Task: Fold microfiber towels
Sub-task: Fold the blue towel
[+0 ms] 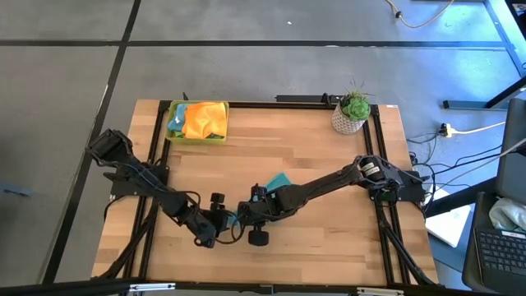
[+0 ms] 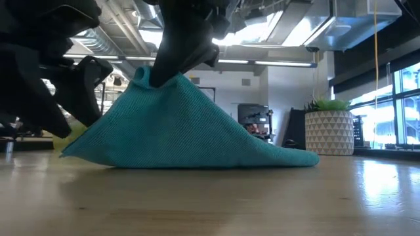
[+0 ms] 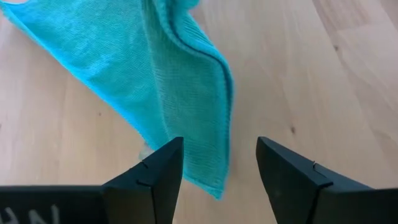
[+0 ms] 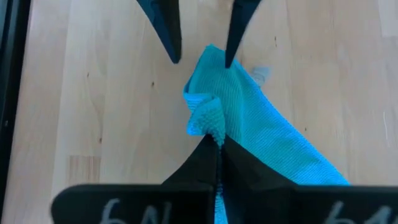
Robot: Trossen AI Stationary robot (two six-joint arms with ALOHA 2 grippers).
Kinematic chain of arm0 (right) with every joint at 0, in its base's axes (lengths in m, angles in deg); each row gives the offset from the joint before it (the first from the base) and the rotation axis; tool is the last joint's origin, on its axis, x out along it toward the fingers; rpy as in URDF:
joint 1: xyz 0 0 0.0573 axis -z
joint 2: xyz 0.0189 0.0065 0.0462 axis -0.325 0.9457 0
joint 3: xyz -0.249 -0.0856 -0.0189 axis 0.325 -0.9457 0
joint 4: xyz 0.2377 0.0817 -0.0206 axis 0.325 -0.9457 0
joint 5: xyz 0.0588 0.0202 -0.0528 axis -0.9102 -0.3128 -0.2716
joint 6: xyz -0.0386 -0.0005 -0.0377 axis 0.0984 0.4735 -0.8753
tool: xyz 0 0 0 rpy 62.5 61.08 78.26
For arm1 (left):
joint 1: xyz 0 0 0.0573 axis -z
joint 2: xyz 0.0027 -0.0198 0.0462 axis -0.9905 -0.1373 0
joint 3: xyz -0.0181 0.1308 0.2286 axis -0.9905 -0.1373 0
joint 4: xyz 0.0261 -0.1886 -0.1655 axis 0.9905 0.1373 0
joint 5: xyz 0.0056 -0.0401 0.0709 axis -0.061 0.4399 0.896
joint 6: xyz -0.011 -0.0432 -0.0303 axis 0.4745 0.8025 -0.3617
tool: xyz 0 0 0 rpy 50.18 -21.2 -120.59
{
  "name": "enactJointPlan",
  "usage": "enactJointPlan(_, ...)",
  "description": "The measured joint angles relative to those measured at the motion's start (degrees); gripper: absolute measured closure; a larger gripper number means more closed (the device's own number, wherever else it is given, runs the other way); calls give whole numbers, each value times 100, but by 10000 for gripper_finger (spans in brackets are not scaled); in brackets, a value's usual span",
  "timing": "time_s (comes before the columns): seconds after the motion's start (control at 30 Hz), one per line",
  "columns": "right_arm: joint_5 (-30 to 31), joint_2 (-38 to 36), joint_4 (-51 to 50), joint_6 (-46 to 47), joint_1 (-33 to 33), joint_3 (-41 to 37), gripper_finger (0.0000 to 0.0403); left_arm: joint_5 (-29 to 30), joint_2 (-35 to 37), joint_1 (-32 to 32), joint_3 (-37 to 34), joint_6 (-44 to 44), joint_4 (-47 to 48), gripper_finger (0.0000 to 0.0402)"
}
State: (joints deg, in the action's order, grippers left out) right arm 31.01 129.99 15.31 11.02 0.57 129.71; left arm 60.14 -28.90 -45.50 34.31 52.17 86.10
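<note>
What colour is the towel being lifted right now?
Teal towel, pinched by the right end effector; clearest in the low view.

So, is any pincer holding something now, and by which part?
The right pincer is shut on the teal towel, pinching a bunched fold at its lifted peak. The left pincer is open, holding nothing.

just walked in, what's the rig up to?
Towel folding. The right gripper is shut on a bunched part of the teal towel, holding it up in a tent shape while the rest trails on the table. The left gripper is open just beside the towel's lower edge, holding nothing. More towels sit piled in the yellow-green tray at the back, and a potted plant stands at the back right.
</note>
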Motion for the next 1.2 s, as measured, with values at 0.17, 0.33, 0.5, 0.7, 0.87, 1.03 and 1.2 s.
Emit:
enactJointPlan(0.17,2,0,-4,-7,1,1,394,207,-150,63,-13,248,8,206)
enactJointPlan(0.33,7,0,-21,-10,13,1,398,289,-513,31,-20,438,-133,206)
enactJointPlan(0.5,7,0,-15,10,15,1,393,615,-595,27,-17,730,-180,210)
enactJointPlan(0.7,7,0,-15,10,15,1,398,784,-595,15,-15,867,-262,211)
enactJointPlan(0.87,8,0,-15,10,17,1,393,810,-595,15,-15,880,-298,229)
enactJointPlan(1.03,7,0,-17,8,20,-1,397,702,-595,15,-15,902,-326,279)
enactJointPlan(1.2,7,0,-51,8,56,1,394,394,-595,15,-11,909,-346,323)
